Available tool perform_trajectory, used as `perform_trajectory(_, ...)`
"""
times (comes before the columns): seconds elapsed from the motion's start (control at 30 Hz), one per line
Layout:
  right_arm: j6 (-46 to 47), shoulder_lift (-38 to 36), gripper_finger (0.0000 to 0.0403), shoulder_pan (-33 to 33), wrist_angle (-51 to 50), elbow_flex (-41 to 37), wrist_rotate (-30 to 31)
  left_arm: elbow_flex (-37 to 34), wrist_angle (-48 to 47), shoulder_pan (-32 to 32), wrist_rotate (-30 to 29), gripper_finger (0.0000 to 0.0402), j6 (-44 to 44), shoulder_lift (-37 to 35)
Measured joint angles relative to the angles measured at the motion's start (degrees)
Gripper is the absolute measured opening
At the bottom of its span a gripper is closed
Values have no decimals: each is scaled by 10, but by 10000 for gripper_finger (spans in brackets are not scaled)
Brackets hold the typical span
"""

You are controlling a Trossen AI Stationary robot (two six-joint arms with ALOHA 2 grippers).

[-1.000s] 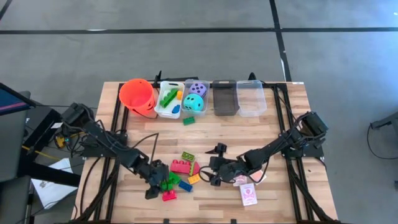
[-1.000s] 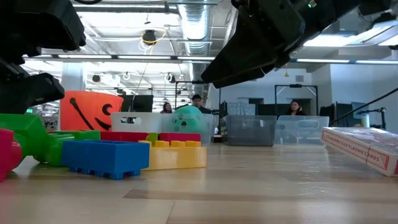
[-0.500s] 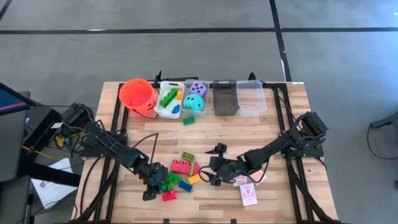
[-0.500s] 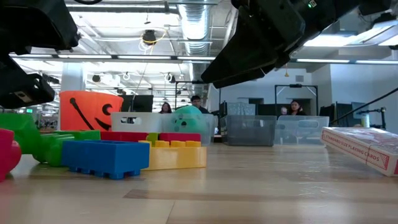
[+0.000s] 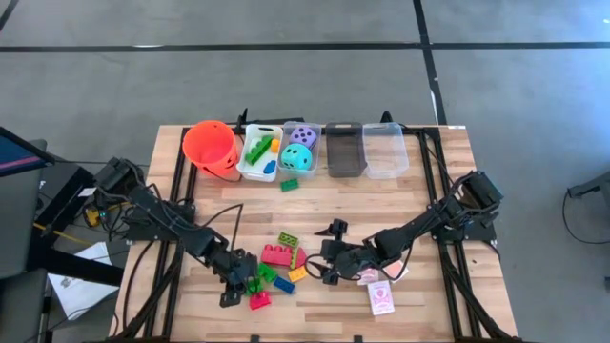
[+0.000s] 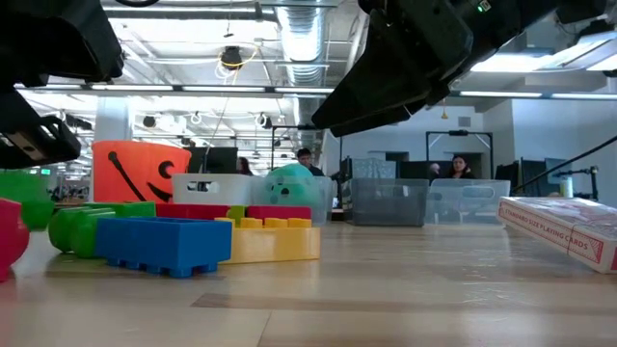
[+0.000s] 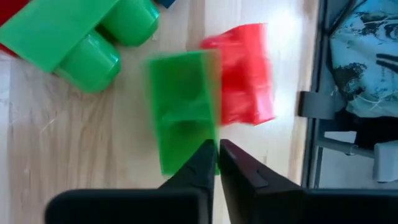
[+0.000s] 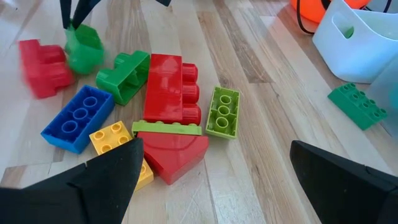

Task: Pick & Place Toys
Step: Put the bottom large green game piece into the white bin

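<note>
My left gripper [image 7: 216, 149] is shut on a small green brick [image 7: 183, 106] near the table's front left; the right wrist view shows this brick [image 8: 84, 46] under the left gripper's dark fingers. Beside it lie a red brick [image 7: 239, 74] and a green two-stud brick [image 7: 81, 37]. To their right sit blue [image 8: 78, 118], yellow [image 8: 118, 149], red [image 8: 171, 87] and lime [image 8: 222, 111] bricks. My right gripper [image 5: 329, 267] hangs open over the table to the right of this heap. A pack of playing cards [image 5: 381, 297] lies flat near the front edge. My left gripper pinches a thin edge of the green brick [image 7: 210, 134] between its two fingertips, at the corner nearest the wrist. The fingers slant down at it from the table's left. In the low view the brick [image 6: 24, 193] sits raised off the tabletop, apart from the other green brick.
At the far edge stand an orange bucket [image 5: 212, 148], a white bin [image 5: 246, 164] with bricks, a bin [image 5: 286, 152] with two dice, a dark bin [image 5: 344, 150] and a clear bin [image 5: 384, 150]. A green brick [image 5: 289, 184] lies before them.
My left gripper has shut on the small green brick without shifting its place, and has turned a little at the wrist. The brick has come away from the green two-stud brick and risen slightly off the table. My right gripper has stayed open.
</note>
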Motion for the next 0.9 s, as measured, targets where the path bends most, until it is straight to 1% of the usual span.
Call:
perform_trajectory(0.07,0,0,397,0,0,0,0,0,2,0,0,5,0,6)
perform_trajectory(0.27,0,0,397,0,0,0,0,0,16,0,1,2,0,2)
perform_trajectory(0.4,0,0,397,-1,2,0,2,0,18,0,7,2,0,-31)
perform_trajectory(0.53,1,0,397,-5,3,0,2,0,20,6,-2,2,11,-90)
perform_trajectory(0.6,1,0,397,-7,4,0,2,0,19,9,-40,1,37,-124)
perform_trajectory(0.7,1,0,397,-8,4,0,2,0,19,14,-120,1,93,-177)
perform_trajectory(0.77,1,0,397,-8,4,0,2,0,20,18,-183,1,133,-208)
perform_trajectory(0.9,1,0,397,-7,4,0,0,0,20,32,-328,1,216,-259)
